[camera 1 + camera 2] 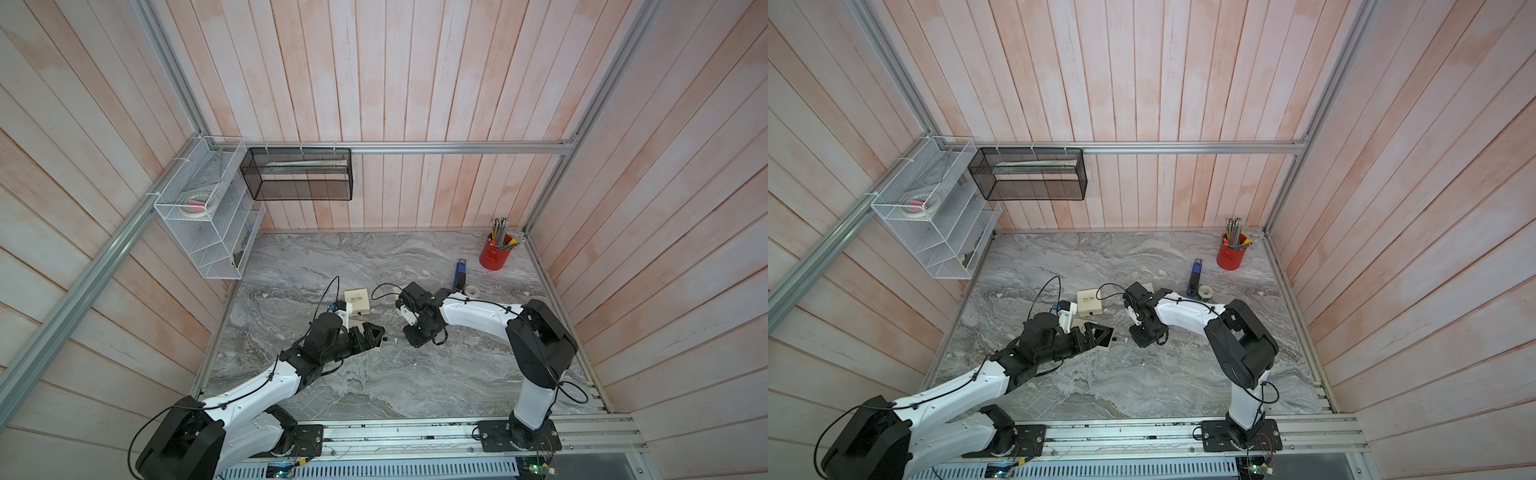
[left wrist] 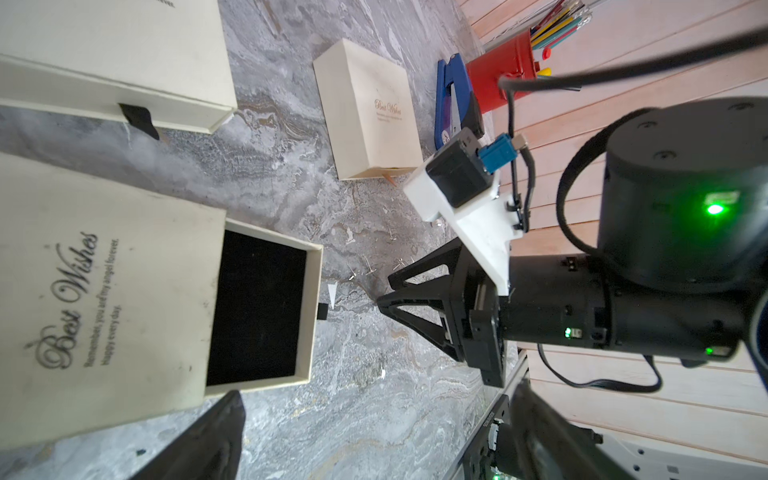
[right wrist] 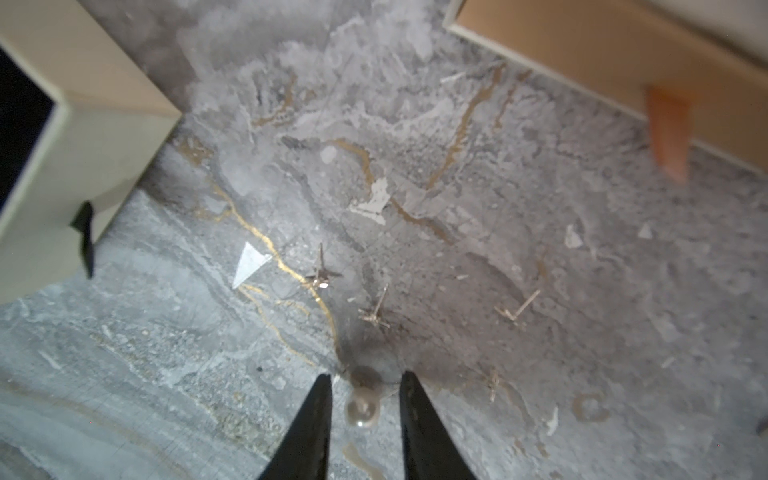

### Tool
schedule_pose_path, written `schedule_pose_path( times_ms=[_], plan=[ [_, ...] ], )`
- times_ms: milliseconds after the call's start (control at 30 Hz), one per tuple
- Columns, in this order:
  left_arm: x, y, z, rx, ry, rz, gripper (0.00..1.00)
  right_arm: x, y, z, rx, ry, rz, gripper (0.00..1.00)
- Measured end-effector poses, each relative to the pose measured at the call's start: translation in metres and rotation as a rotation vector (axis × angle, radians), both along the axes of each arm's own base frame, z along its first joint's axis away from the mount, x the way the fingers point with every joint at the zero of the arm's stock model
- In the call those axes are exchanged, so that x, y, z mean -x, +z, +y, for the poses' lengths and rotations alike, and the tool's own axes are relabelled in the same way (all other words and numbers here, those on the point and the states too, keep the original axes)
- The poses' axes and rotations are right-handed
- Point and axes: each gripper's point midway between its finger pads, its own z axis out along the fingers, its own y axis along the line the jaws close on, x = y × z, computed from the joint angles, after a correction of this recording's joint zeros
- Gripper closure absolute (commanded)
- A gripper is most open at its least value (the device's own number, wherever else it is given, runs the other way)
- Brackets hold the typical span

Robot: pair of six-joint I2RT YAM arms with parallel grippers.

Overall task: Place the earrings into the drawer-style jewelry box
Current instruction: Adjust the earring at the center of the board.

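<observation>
A cream "Best Wishes" jewelry box [image 2: 104,299] is lying flat on the marble tabletop [image 3: 457,166], its black-lined drawer [image 2: 257,307] standing pulled out. A pearl earring [image 3: 363,409] and several small gold studs [image 3: 320,274] are lying scattered near its open end.

A grey marble table [image 1: 1100,386] carries a cream jewelry box [image 1: 1104,333] with its black-lined drawer pulled out, and the left gripper [image 1: 1091,335] hovers wide open near it. Just beside the drawer's open end the right gripper [image 1: 1140,337] points straight down at the tabletop. A closed cream box [image 1: 1090,301] lies behind the open one. Farther back stand a blue stapler [image 1: 1195,275], a tape roll [image 1: 1204,293] and a red cup [image 1: 1232,251] of pencils. A white wire basket [image 1: 921,216] and a black mesh basket [image 1: 1027,174] hang on the walls.
</observation>
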Motion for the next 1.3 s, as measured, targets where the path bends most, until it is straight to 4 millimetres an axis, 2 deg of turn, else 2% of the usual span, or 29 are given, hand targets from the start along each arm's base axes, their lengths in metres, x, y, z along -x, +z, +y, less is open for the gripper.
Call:
schedule_pose_path(
  times_ms=[400,667,767,933,1300],
  plan=[
    [0.002,-0.008,-0.003,-0.008,-0.022,0.024,0.00,-0.001,-0.002,-0.004,0.031,-0.014,-0.013,0.71],
    [0.002,-0.012,-0.003,-0.020,-0.033,0.024,0.00,-0.002,-0.005,-0.007,0.048,-0.047,-0.014,0.76],
    [0.002,-0.014,-0.003,-0.028,-0.038,0.025,0.00,-0.003,-0.005,-0.008,0.049,-0.054,-0.014,0.76],
    [-0.001,-0.011,-0.006,-0.048,-0.050,0.021,0.00,-0.002,-0.005,-0.007,0.046,-0.060,-0.010,0.70],
    [0.001,-0.006,-0.013,-0.068,-0.090,-0.001,0.00,0.001,-0.005,-0.008,0.044,-0.059,0.006,0.70]
  ],
)
